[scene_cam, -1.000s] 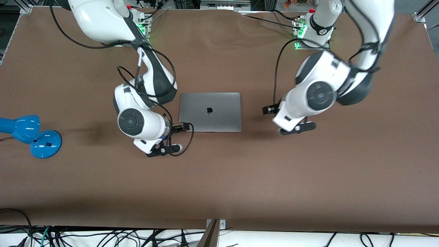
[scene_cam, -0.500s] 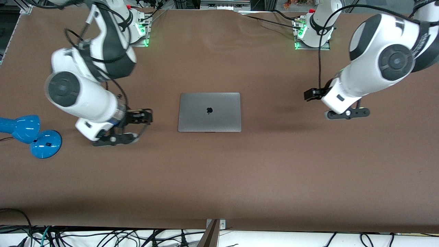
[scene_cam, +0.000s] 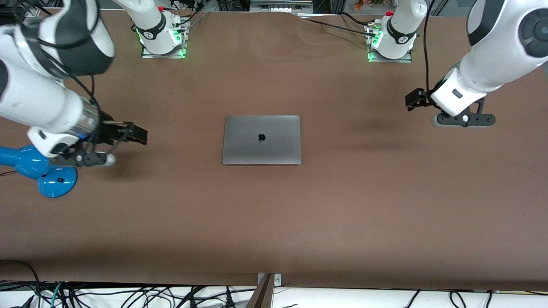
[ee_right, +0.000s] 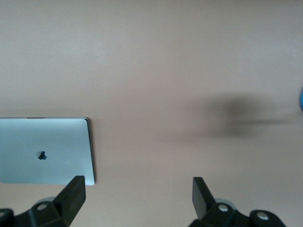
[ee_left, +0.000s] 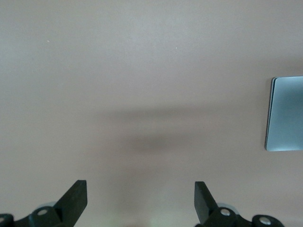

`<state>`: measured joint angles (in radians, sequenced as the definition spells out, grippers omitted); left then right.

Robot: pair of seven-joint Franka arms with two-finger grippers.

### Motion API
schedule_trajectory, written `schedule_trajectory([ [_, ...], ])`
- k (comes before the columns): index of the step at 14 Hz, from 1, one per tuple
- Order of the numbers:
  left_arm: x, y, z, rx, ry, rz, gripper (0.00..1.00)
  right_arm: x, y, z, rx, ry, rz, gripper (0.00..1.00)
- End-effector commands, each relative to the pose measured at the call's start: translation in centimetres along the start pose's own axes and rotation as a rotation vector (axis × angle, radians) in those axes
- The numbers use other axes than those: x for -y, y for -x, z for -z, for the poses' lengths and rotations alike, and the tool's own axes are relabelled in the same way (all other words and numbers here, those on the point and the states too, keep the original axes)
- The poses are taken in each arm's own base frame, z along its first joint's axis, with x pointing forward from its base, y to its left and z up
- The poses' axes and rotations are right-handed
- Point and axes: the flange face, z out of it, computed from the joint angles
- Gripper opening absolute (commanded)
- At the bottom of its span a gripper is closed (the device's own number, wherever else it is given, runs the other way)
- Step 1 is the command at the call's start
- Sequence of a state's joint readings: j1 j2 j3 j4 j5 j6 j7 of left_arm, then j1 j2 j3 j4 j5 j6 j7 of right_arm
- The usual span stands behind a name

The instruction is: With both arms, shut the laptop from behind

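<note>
Laptop [scene_cam: 261, 140] lying shut, lid up, flat on the brown table [scene_cam: 274, 222] midway between the arms' ends. Left gripper [scene_cam: 414, 100], fingers spread and empty, raised over bare table toward the left arm's end. Right gripper [scene_cam: 133, 134], likewise spread and empty, raised over the right arm's end beside a blue lamp [scene_cam: 36, 169].

Even, bright light falls from overhead on the brown table [scene_cam: 274, 214], with no hard glare. Soft, smeared shadows lie on the table beneath each raised gripper, one under the left gripper [scene_cam: 414, 99] and one under the right gripper [scene_cam: 136, 134]. The laptop [scene_cam: 261, 140] lid shows a mild sheen. Both wrist views look washed out and pale, with blurred shadow patches.
</note>
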<state>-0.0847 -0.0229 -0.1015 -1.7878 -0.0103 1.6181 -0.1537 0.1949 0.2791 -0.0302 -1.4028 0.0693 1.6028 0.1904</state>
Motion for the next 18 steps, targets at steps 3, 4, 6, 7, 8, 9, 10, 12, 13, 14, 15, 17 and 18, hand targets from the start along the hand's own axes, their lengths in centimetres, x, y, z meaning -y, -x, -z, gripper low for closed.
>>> schedule_trajectory([
  [3,0.7,1.3,0.8,-0.032,-0.008,-0.037,1.0,-6.0,3.3,2.9,0.031,0.001,-0.085,1.0],
  [4,1.0,1.2,0.9,-0.034,-0.007,-0.034,1.0,-6.9,4.0,2.8,0.037,0.0,-0.099,1.0],
  [6,1.8,1.0,1.6,-0.048,-0.003,-0.024,1.0,-7.3,5.4,3.3,0.036,0.002,-0.107,1.0],
  [7,2.1,1.0,1.6,-0.049,-0.003,-0.042,1.0,-7.7,6.0,3.4,0.038,0.001,-0.115,1.0],
  [8,2.5,0.9,1.6,-0.049,-0.002,-0.039,1.0,-8.5,6.5,3.5,0.04,0.001,-0.126,1.0],
  [9,2.6,0.8,1.5,-0.048,-0.002,-0.037,1.0,-8.8,6.9,3.6,0.038,0.014,-0.129,1.0],
  [10,2.5,0.8,1.5,-0.048,0.0,-0.037,1.0,-8.9,7.3,3.5,0.035,0.049,-0.124,1.0],
  [12,2.5,0.7,1.6,-0.049,0.0,-0.037,1.0,-8.1,7.7,4.0,0.017,0.116,-0.097,1.0],
  [13,2.5,0.8,1.5,-0.044,0.001,-0.037,1.0,-8.0,8.0,4.5,0.008,0.116,-0.094,1.0],
  [14,2.4,0.9,1.5,-0.041,0.01,-0.035,1.0,-7.9,8.0,4.6,0.002,0.115,-0.095,1.0],
  [15,2.3,0.9,1.4,-0.039,0.011,-0.034,1.0,-7.7,8.0,4.8,-0.008,0.114,-0.091,1.0],
  [17,2.3,0.8,1.4,-0.042,0.014,-0.034,1.0,-7.6,8.3,5.3,-0.018,0.111,-0.089,1.0],
  [18,2.3,0.7,1.4,-0.043,0.015,-0.031,1.0,-7.6,8.2,5.3,-0.02,0.111,-0.089,1.0],
])
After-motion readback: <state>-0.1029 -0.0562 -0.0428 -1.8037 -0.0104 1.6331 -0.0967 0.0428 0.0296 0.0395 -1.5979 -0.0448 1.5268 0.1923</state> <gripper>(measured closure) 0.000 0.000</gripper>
